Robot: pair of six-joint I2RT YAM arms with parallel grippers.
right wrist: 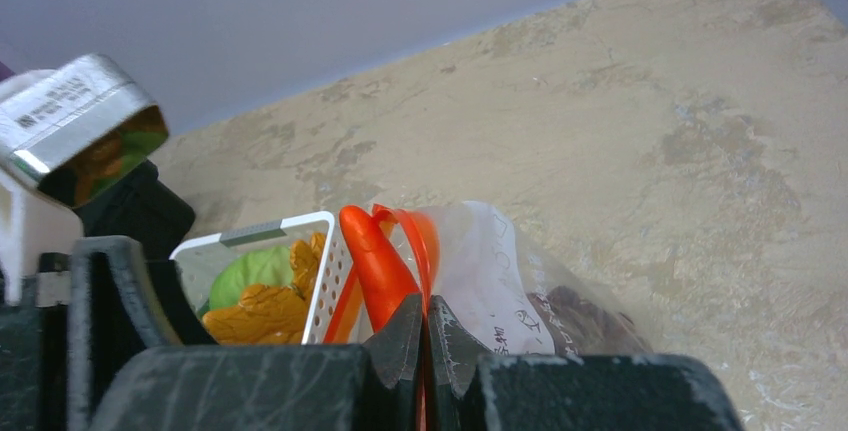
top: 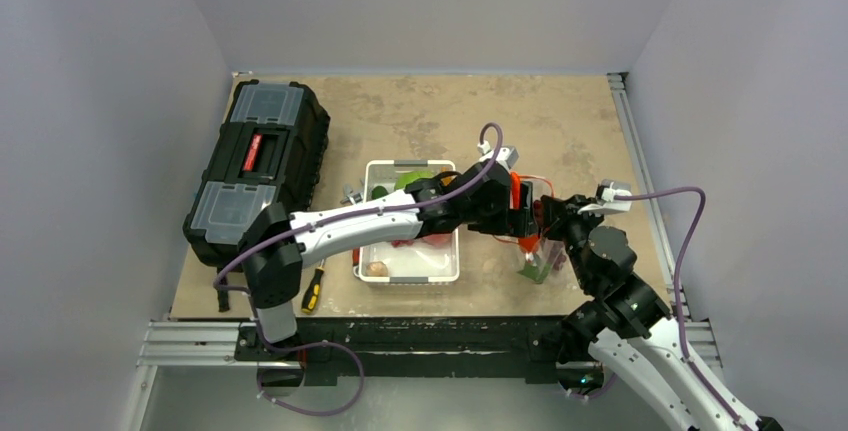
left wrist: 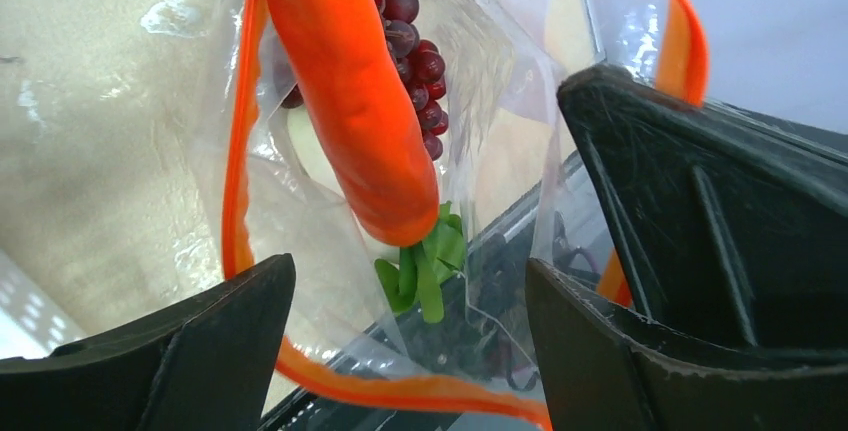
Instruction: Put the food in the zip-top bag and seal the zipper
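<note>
bag [top: 531, 255]: right of centre in top view, beside tray [top: 410, 164], mouth up; looks thin, limp, slippery
carrot [left wrist: 360, 101]: partly inside; probably stiff, light
hold: zipper [left wrist: 232, 181], likely firmest part
right gripper [right wrist: 425, 323]: pinching bag rim
left gripper [left wrist: 410, 286]: spread, clear of carrot

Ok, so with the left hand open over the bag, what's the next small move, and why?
Probably lift the left hand clear of the bag and swing it back to the tray. Its fingers stand open and touch nothing. The carrot sits free in the mouth near the grapes. The right hand is shut on the zipper strip, and there is leafy food in the tray.
</note>
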